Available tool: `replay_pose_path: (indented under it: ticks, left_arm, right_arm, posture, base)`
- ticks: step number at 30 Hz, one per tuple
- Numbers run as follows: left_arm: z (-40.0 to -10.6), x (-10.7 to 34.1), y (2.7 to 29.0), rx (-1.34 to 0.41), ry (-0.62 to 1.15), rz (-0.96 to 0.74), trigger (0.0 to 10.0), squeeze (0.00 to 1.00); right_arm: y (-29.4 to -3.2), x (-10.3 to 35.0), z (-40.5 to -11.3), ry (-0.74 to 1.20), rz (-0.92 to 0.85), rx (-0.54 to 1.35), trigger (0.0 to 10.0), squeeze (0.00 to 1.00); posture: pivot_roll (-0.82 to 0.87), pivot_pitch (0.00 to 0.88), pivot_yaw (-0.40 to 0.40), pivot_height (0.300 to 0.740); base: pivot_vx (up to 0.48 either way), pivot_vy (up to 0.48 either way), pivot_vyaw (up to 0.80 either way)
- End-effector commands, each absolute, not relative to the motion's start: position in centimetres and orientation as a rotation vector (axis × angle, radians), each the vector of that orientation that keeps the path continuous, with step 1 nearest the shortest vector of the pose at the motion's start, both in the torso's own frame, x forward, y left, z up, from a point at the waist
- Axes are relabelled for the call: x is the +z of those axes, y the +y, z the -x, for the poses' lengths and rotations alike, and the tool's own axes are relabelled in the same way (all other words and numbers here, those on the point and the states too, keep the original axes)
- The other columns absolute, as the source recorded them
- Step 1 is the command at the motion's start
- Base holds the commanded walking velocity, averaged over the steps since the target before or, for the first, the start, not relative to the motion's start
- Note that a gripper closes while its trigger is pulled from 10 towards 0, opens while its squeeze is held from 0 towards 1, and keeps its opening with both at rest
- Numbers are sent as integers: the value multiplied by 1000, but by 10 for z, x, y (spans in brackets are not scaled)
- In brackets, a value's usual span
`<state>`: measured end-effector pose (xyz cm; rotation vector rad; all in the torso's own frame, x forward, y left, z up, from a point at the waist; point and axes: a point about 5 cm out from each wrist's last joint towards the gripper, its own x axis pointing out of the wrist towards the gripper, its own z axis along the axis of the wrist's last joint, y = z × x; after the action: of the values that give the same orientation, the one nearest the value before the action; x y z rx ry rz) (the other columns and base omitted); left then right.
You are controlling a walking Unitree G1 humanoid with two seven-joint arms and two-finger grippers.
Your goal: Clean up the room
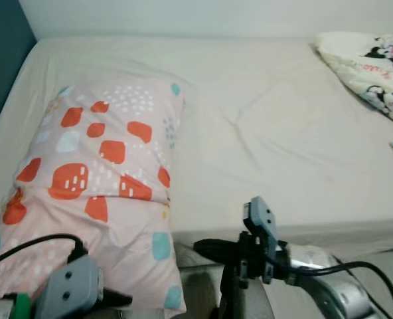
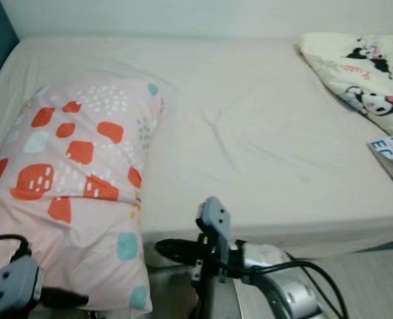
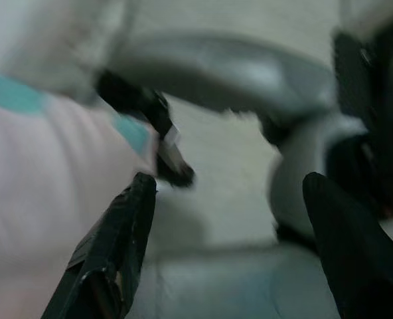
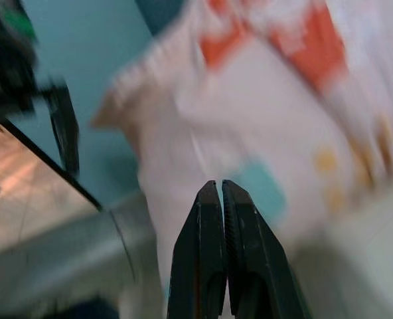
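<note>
Spanning the frame, the cream-sheeted bed (image 1: 263, 133) carries a pink pillow with orange and teal patches (image 1: 97, 179) at its left front corner, overhanging the front edge. Left gripper (image 3: 226, 246) is released beside the pillow; right gripper (image 4: 222, 193) is clenched, empty.

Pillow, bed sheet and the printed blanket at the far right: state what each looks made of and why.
Pillow: soft woven fabric case, matte pink with orange and teal patches, over a squashy filling; it sags and creases. Bed sheet: thin matte cream cloth, probably cotton, with fine wrinkles over the mattress. Blanket: looks like plush or fleece with a cartoon print, lying in thick folds; the texture is too small to confirm.
</note>
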<state>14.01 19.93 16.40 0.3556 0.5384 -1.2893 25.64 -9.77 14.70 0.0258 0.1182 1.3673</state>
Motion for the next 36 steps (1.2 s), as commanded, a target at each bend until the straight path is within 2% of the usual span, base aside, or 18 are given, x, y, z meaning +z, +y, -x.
replay_pose_path:
  ticks: [1,2,7,11,14,17,19,20,21,22,24,25,26,28,33,34,36]
  left_arm:
    - [-137,165,202,-1305,547,-394,10000,0]
    - [-137,162,215,-1273,606,-472,10000,0]
    - [-140,155,244,-1153,746,-620,10000,0]
    - [-138,142,260,-1110,827,-714,10000,0]
    - [-127,109,274,-1039,946,-709,10000,0]
    - [-135,90,277,-950,949,-711,10000,0]
    - [-135,90,277,-950,949,-711,10000,0]
    - [-144,83,278,-895,931,-713,10000,0]
    - [-165,73,282,-758,889,-693,10000,0]
    - [-165,73,282,-758,889,-693,10000,0]
    - [-217,63,300,-387,806,-757,10000,0]
    - [-217,63,300,-387,806,-757,10000,0]
    - [-239,68,307,-229,760,-801,10000,0]
    - [-270,87,317,-25,656,-848,10000,0]
    - [-298,111,315,85,513,-814,10000,0]
    - [-325,135,300,100,352,-697,10000,0]
    - [-352,162,273,21,196,-586,10000,0]
  right_arm:
    - [-92,143,-253,144,-40,1399,10000,0]
    - [-72,146,-253,127,-60,1455,10000,0]
    - [-43,137,-246,170,-2,1588,10000,0]
    - [-35,127,-241,200,75,1653,10000,0]
    - [-34,119,-245,206,166,1630,10000,0]
    - [-39,126,-254,178,152,1572,10000,0]
    - [-39,126,-254,178,152,1572,10000,0]
    - [-41,131,-258,161,136,1545,10000,0]
    - [-44,140,-265,120,108,1497,10000,0]
    - [-44,140,-265,120,108,1497,10000,0]
    - [-52,162,-278,33,28,1387,10000,0]
    - [-52,162,-278,33,28,1387,10000,0]
    - [-57,173,-283,-8,-7,1338,10000,0]
    - [-65,185,-289,-61,-49,1270,10000,0]
    - [-74,190,-292,-92,-87,1212,10000,0]
    - [-79,191,-293,-106,-111,1169,10000,0]
    - [-79,190,-294,-109,-122,1142,10000,0]
  posture:
    - [82,174,1,573]
    - [94,175,2,573]
    - [106,175,1,573]
    - [114,173,-2,573]
    - [118,173,-8,573]
    - [111,174,-19,573]
    - [111,174,-19,573]
    - [111,174,-19,573]
    - [103,171,-21,573]
    - [103,171,-21,573]
    - [71,166,-14,573]
    - [71,166,-14,573]
    - [63,165,-10,573]
    - [50,162,-7,573]
    - [41,161,-7,573]
    - [31,164,-6,573]
    - [30,165,-5,573]
  base:
    - [0,0,0]
    - [0,0,0]
    - [0,0,0]
    - [0,0,0]
    - [0,0,0]
    - [0,0,0]
    - [0,0,0]
    - [0,0,0]
    - [0,0,0]
    - [0,0,0]
    - [0,0,0]
    - [0,0,0]
    - [0,0,0]
    - [0,0,0]
    - [0,0,0]
    - [0,0,0]
    - [0,0,0]
